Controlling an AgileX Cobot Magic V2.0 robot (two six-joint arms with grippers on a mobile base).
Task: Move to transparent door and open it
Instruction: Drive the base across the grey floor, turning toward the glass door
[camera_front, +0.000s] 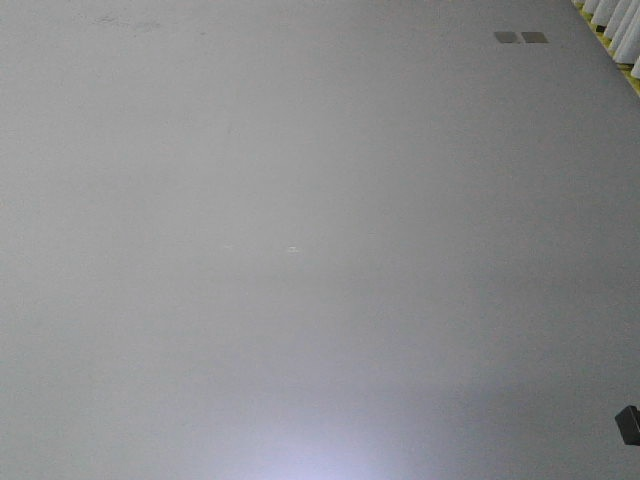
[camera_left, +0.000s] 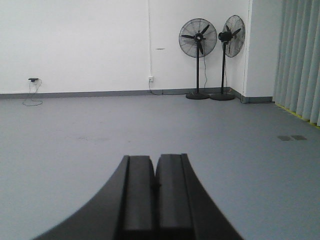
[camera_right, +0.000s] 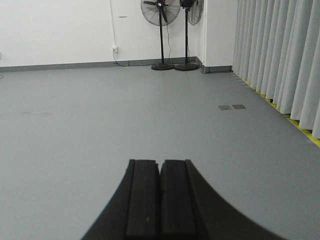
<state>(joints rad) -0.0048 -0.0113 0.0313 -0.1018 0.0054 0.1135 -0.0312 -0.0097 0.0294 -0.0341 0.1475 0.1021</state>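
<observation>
The transparent door is out of view in every frame. My left gripper (camera_left: 155, 159) shows at the bottom of the left wrist view, its two black fingers pressed together with nothing between them, pointing over bare grey floor. In the right wrist view my right gripper (camera_right: 160, 162) is likewise shut and empty, facing the same open floor. The front view holds mostly grey floor (camera_front: 300, 250), with a small dark part of the robot (camera_front: 629, 424) at its right edge.
Two black pedestal fans (camera_left: 198, 55) (camera_right: 161, 20) stand in the far corner against the white wall (camera_left: 80, 45). Pale grey curtains (camera_right: 280, 55) hang along the right side above a yellow floor line (camera_right: 300, 129). Two small floor plates (camera_right: 232, 107) (camera_front: 521, 37) lie near them.
</observation>
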